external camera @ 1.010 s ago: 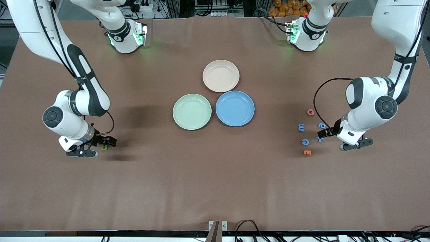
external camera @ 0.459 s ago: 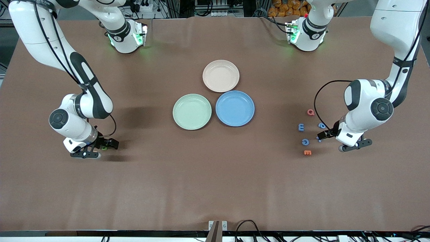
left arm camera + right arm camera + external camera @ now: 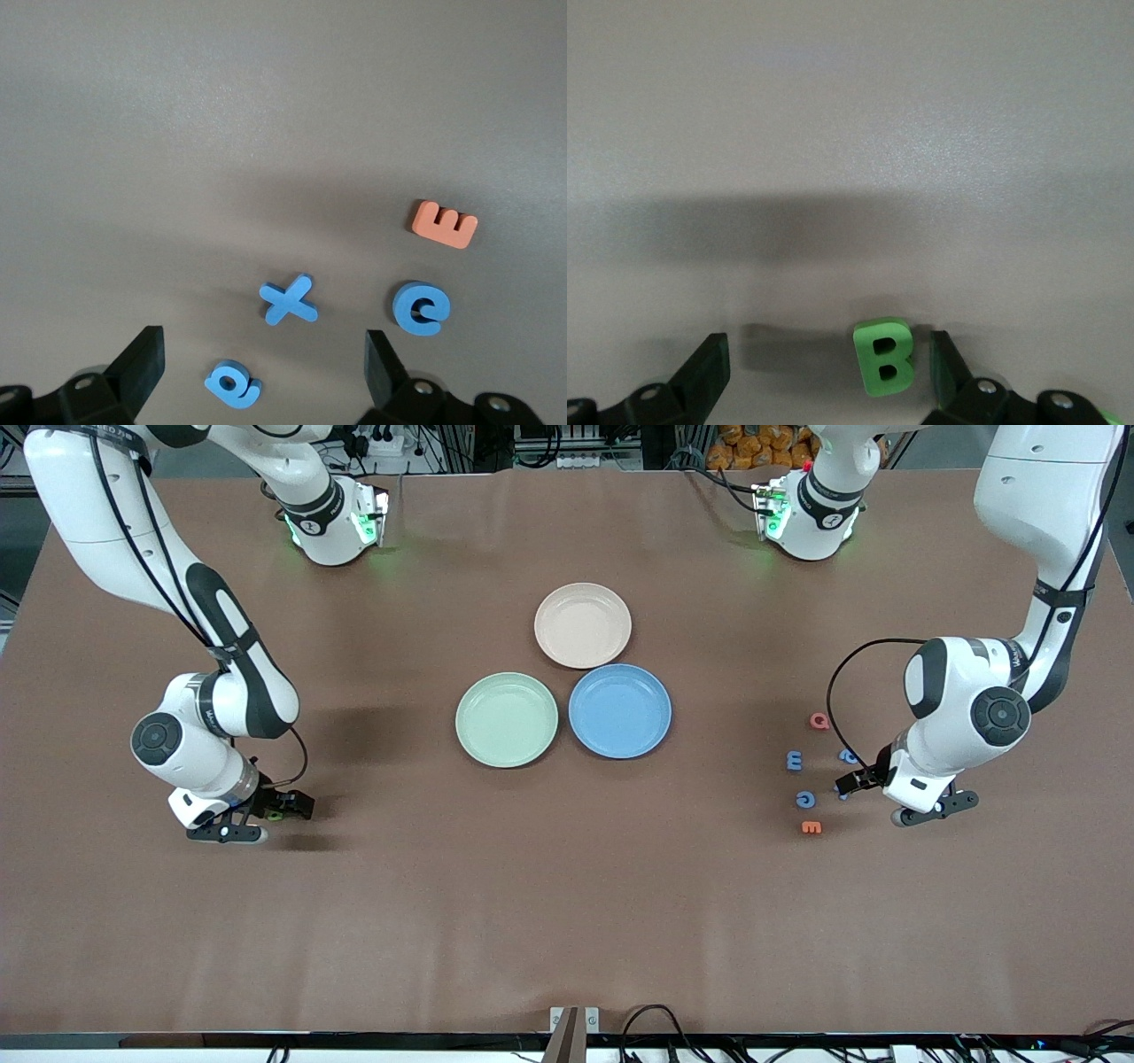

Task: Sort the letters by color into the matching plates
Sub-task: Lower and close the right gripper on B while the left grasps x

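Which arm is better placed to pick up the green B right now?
Right. The right gripper is open with the green B between its fingers; the left gripper is at the left arm's end of the table, over blue letters.

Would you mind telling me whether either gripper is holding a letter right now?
Neither: the right gripper straddles the green B, the left gripper the blue letters, both open.

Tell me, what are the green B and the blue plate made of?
The green B looks like soft foam: thick, matte, with cut edges. The blue plate seems to be smooth plastic, with a faint sheen and a molded rim, though I can't be sure.
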Controlling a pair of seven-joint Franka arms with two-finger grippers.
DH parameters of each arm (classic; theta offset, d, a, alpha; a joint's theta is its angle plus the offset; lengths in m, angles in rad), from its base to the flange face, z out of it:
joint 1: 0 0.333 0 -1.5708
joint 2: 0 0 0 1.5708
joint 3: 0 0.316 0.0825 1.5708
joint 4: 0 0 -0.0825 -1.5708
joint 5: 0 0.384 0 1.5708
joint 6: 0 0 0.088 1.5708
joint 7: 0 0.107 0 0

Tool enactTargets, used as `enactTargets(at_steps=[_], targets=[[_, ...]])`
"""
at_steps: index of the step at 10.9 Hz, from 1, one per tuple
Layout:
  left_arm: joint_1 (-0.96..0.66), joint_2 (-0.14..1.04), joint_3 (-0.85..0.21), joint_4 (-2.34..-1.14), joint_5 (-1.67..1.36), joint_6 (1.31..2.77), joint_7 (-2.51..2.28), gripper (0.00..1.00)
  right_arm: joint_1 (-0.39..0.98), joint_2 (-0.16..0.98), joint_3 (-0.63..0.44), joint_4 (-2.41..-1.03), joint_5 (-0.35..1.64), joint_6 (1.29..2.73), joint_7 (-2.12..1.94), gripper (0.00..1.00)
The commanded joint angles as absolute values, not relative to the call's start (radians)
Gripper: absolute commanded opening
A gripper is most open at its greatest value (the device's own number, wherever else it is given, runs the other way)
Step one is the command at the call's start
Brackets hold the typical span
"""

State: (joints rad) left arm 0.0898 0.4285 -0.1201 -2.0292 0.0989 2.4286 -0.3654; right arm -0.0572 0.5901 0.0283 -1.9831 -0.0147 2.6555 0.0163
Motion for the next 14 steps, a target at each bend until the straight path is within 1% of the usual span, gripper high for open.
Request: enactTargets(at_steps=[1, 2, 7, 9, 10, 11, 12, 13, 14], targets=[[0.089, 0.436, -0.120, -2.033, 0.130, 2.444, -0.422, 1.00, -0.081, 0.600, 0.049, -1.976, -0.038, 2.671, 0.023, 0.99], [0.086, 0.437, -0.120, -2.033, 0.130, 2.444, -0.452, 1.00, -0.083, 0.603, 0.049, -1.976, -0.038, 2.684, 0.021, 0.96], [0.086, 0.474, -0.117, -2.022, 0.132, 2.445, -0.460, 1.00, -0.081, 0.620, 0.048, -1.974, -0.040, 2.703, 0.021, 0.95], [0.087, 0.485, -0.118, -2.019, 0.170, 2.445, -0.462, 1.00, -0.081, 0.620, 0.048, -1.974, -0.054, 2.703, 0.021, 0.86], [0.090, 0.486, -0.118, -2.017, 0.172, 2.447, -0.462, 0.95, -0.084, 0.620, 0.048, -1.974, -0.058, 2.703, 0.021, 0.85], [0.091, 0.486, -0.117, -2.017, 0.172, 2.447, -0.462, 0.94, -0.086, 0.618, 0.048, -1.976, -0.058, 2.703, 0.021, 0.82], [0.094, 0.497, -0.117, -2.010, 0.172, 2.447, -0.462, 0.93, -0.086, 0.618, 0.048, -1.976, -0.058, 2.703, 0.021, 0.77], [0.094, 0.506, -0.117, -2.002, 0.172, 2.447, -0.474, 0.91, -0.090, 0.618, 0.048, -1.976, -0.060, 2.703, 0.021, 0.68], [0.091, 0.509, -0.117, -1.999, 0.173, 2.447, -0.510, 0.90, -0.092, 0.615, 0.048, -1.974, -0.070, 2.701, 0.020, 0.65]])
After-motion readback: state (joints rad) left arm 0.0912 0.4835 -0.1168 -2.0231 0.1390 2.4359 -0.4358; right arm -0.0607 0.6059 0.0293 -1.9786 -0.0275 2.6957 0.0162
